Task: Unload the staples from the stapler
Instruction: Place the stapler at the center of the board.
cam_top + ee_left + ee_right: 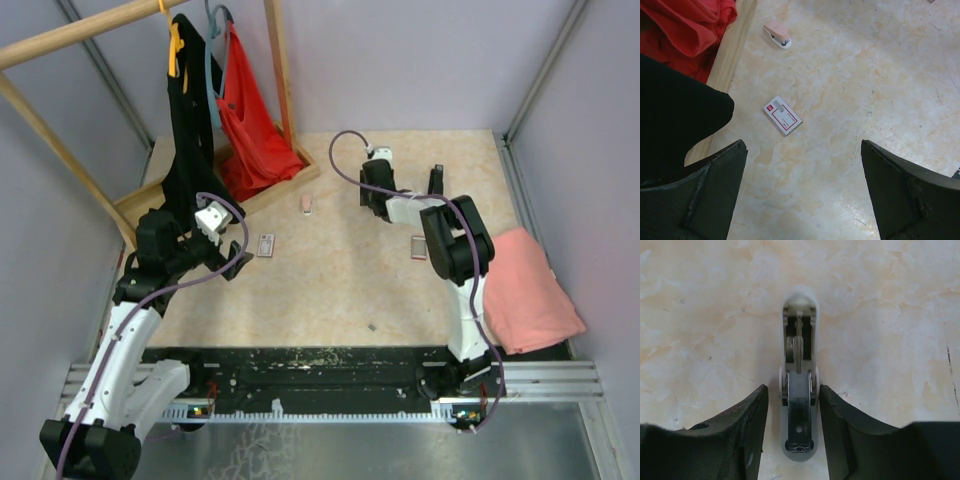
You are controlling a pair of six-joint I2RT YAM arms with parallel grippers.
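Step in hand: the right claw (pixel 792 388) is lining up on the stapler (pixel 799 352), probably to steady its body so the staples can come out.
Stapler: it is lying flat on the worktop (pixel 890 310) directly beneath the right claw. Its pale rim is facing outward, and its metal channel and centre rod are facing up. The arm is hiding it in the overhead view.
Staples: none are showing clearly in the channel, and they would be too small to tell.
Doing it well: the claw should be staying centred on the stapler's long axis and closing on the pale side walls, not the channel. Both fingers should be meeting the body together, as it is slim and likely to skid or twist otherwise.
Right claw: its fingers are standing part-way apart, straddling the stapler near its hinge. The finger on the right of the wrist view is seemingly touching the side, while the other is leaving a thin gap, so nothing is clamped.
Left claw (pixel 803 147): it is hanging wide apart above the worktop and carrying nothing. A red-and-white box (pixel 783 115) is lying below it, and a pink mini stapler (pixel 777 36) is lying farther off.
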